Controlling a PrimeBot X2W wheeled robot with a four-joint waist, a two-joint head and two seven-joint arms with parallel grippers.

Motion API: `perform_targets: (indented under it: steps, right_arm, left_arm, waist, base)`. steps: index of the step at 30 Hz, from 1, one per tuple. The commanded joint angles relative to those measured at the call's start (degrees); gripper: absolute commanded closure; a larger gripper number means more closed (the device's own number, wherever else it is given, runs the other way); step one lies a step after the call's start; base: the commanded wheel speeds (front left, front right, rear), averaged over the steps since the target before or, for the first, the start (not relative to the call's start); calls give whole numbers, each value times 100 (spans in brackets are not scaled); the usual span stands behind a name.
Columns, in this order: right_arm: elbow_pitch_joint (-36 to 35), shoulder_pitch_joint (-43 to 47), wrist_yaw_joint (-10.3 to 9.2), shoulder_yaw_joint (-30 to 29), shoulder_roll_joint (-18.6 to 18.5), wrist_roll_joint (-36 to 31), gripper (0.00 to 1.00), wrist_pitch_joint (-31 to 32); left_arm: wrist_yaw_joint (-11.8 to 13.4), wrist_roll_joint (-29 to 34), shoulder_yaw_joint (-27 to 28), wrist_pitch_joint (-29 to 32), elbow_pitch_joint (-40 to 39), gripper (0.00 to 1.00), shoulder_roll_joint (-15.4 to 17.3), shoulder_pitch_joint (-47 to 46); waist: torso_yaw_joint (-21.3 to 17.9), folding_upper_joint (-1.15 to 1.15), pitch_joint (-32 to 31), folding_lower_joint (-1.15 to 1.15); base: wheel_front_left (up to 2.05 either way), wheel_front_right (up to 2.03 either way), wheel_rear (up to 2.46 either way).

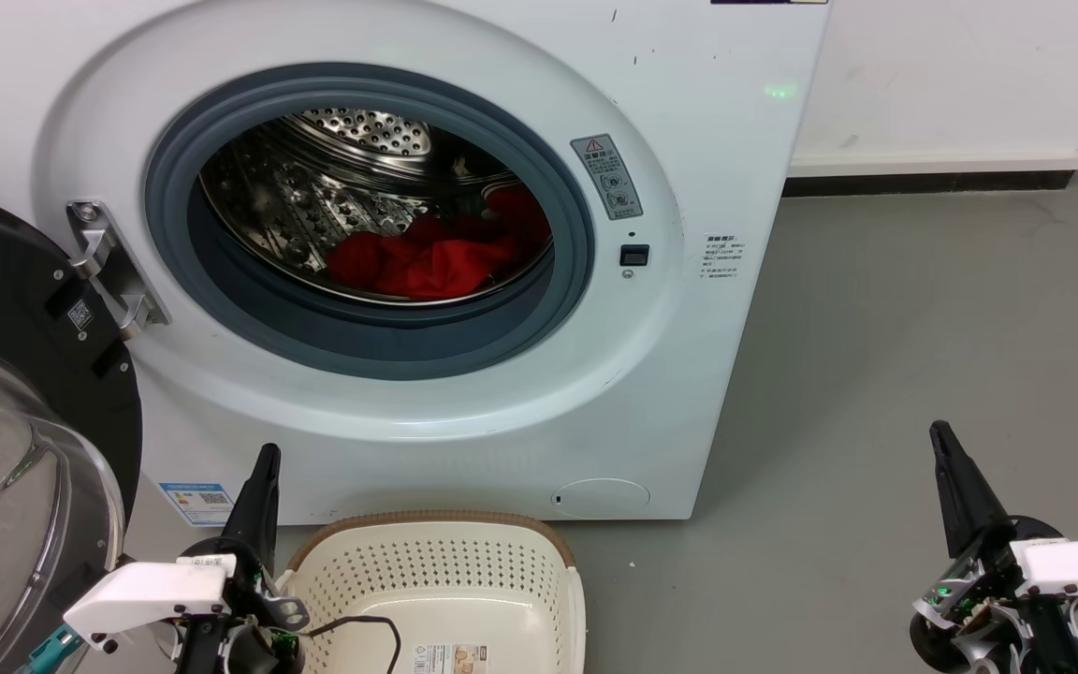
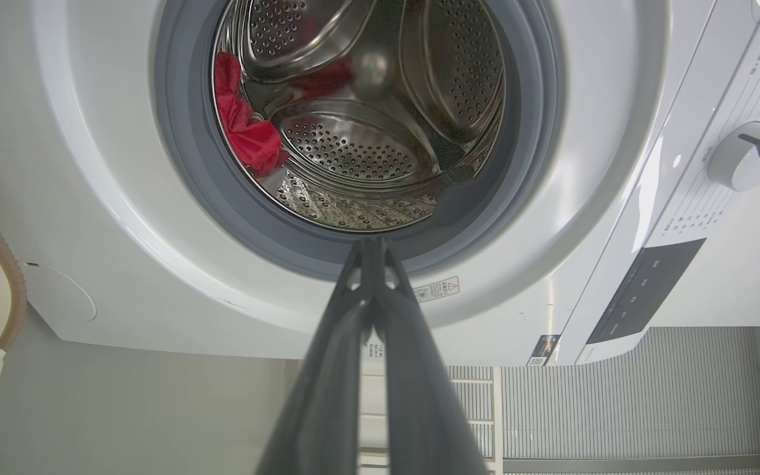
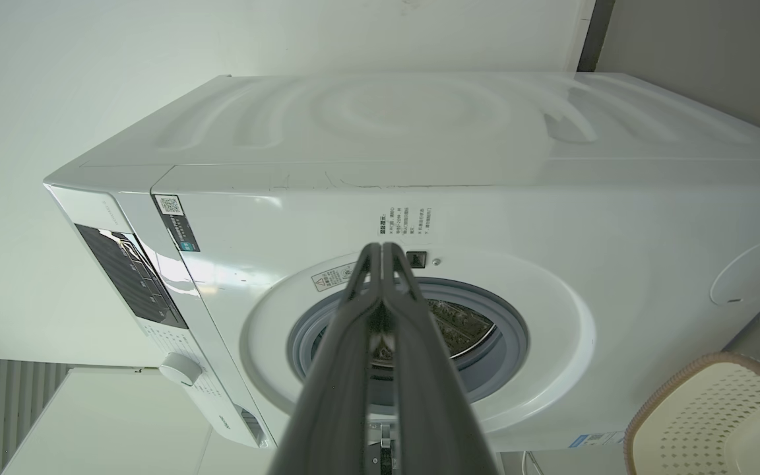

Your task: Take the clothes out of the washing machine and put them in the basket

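Clothes (image 1: 436, 257) lie bunched low in the drum (image 1: 361, 131) of the washing machine (image 1: 717, 140), its door (image 1: 6, 300) swung open left. Nearer, the basket (image 1: 502, 524) sits on the floor (image 1: 876, 328). Left tool (image 1: 267, 459) and right tool (image 1: 939, 432) are both clenched, holding nothing.

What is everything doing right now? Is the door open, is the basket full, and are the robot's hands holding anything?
washing machine door: swung wide open.
drum: has clothes lying at its bottom.
clothes: crumpled in a red heap inside the drum.
basket: upright on the floor, no clothes in it.
left gripper: shut, holding nothing.
right gripper: shut, holding nothing.
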Motion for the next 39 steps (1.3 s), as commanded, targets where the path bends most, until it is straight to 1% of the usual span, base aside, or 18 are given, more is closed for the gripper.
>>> perform_targets:
  steps: [1, 17, 18, 24, 28, 32, 39]
  right_arm:
    - [8, -69, -2, -1, 14, -28, 100, 3]
    - [8, -69, -2, 0, 15, -27, 100, 3]
    - [0, 0, 0, 0, 0, 0, 0, 0]
    - [-51, 40, 0, 102, 2, -80, 0, -146]
    - [-103, 52, 0, 170, -11, -338, 0, -267]
    - [-205, 60, 0, 183, -12, -858, 0, -376]
    - [-416, 105, 0, 206, -3, -2110, 0, -556]
  left_arm:
    - [-26, -8, 13, 23, 2, 100, -6, -45]
    - [-26, -8, 13, 23, 2, 100, -6, -45]
    - [0, 0, 0, 0, 0, 0, 0, 0]
    - [1, 51, -153, -155, -26, 0, -3, -16]
    - [1, 200, -187, -270, -112, 0, -2, -45]
    - [0, 570, -200, -380, -238, 0, -2, -67]
    - [-1, 1539, -242, -558, -522, 0, -1, -76]
  waist:
    - [0, 0, 0, 0]
    - [0, 0, 0, 0]
    - [0, 0, 0, 0]
    - [-2, 0, 5, 0]
    - [-6, 0, 9, 0]
    - [-12, 0, 14, 0]
    - [-21, 0, 18, 0]
  base:
    - [0, 0, 0]
    - [0, 0, 0]
    - [0, 0, 0]
    - [0, 0, 0]
    - [0, 0, 0]
    - [0, 0, 0]
    - [0, 0, 0]
